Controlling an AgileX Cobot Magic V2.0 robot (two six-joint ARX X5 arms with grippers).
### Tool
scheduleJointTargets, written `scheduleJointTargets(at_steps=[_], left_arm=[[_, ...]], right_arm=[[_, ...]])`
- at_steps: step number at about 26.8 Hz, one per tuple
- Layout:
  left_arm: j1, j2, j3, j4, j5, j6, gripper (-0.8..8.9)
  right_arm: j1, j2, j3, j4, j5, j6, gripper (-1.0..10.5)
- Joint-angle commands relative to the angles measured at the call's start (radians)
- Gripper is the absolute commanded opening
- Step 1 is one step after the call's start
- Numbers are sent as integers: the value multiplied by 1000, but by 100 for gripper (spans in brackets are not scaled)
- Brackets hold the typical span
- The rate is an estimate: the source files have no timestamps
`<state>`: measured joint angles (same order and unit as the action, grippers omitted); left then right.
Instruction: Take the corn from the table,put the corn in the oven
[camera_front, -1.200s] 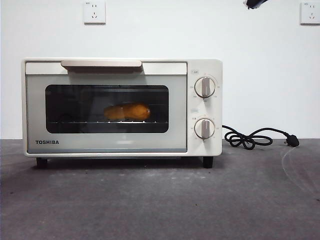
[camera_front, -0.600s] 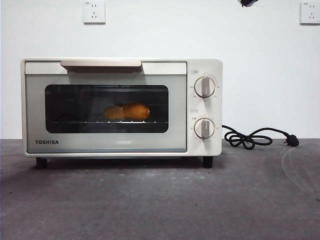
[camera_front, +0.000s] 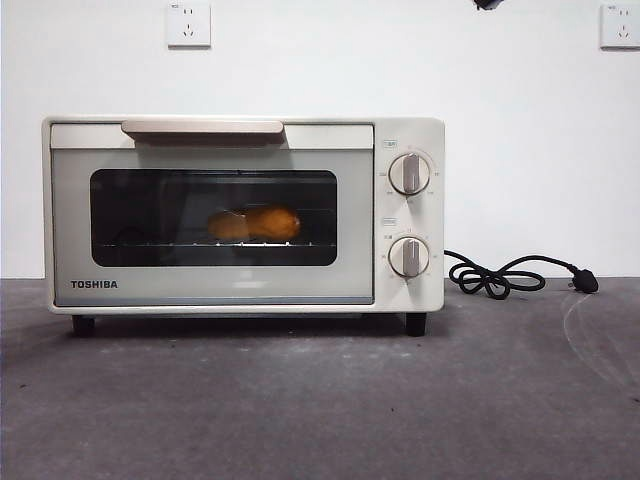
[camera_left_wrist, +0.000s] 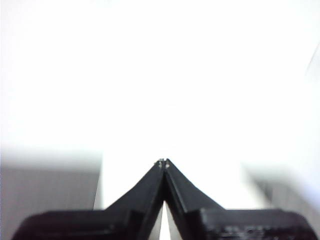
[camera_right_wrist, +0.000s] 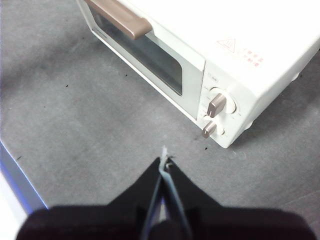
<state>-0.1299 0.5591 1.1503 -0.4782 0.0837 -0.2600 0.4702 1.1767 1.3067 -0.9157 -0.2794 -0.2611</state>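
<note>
Two wall sockets (camera_front: 189, 24) above table (camera_front: 320, 400)

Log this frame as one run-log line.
corn: inside oven, on rack | door: closed | left gripper: shut, empty | right gripper: shut, empty, above table | task: looks done

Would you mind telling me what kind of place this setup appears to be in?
Probably a robot test bench rather than a real kitchen: the oven sits alone on a bare grey table against a plain white wall with sockets, its power cord lying unplugged.
</note>
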Motion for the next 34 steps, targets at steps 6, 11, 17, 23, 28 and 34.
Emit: scheduleJointTargets(at_steps=[6,11,17,23,28,34], left_arm=[[87,-77,-52,362,2,-27,-4],[135,-156,-217,622,2,-27,-4],[151,-287,-495,763,2,-27,-4],[172,-437,-788,764,-7,-23,-4],[172,-556,-986,780,-93,-24,-4],[172,-552,-1083,801,-131,-23,-4]], right_arm=[[0,5,-2,6,0,6,-1],[0,5,-2,7,0,6,-1],[0,5,-2,7,0,6,-1],[0,5,-2,7,0,6,-1],[0,5,-2,7,0,6,-1],[0,5,-2,8,0,6,-1]])
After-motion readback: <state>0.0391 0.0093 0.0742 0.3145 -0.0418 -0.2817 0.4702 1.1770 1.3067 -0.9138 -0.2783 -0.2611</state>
